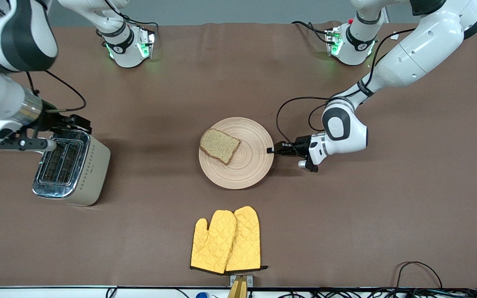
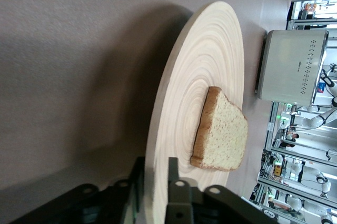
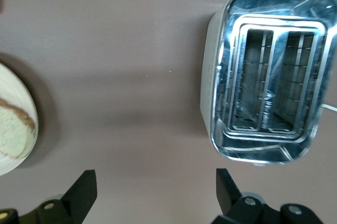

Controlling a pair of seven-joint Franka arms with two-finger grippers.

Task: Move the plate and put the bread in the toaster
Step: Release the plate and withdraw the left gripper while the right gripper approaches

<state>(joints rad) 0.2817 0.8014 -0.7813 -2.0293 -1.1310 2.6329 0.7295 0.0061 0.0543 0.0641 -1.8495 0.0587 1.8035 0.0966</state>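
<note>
Plate (image 1: 246,165): centred on the table, its rim clamped between the fingers of the left gripper (image 1: 272,150) at the edge toward the left arm's end. Bread (image 1: 219,145): laid on the plate, apart from that gripper. Right gripper (image 1: 35,142): spread open, held over the toaster (image 1: 71,167).

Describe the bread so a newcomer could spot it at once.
Start at the round wooden plate in the middle of the brown table, farther from the camera than the yellow oven mitts. The bread lies flat on the plate's half toward the toaster: one speckled brown slice with darker crust, the only food here.
</note>
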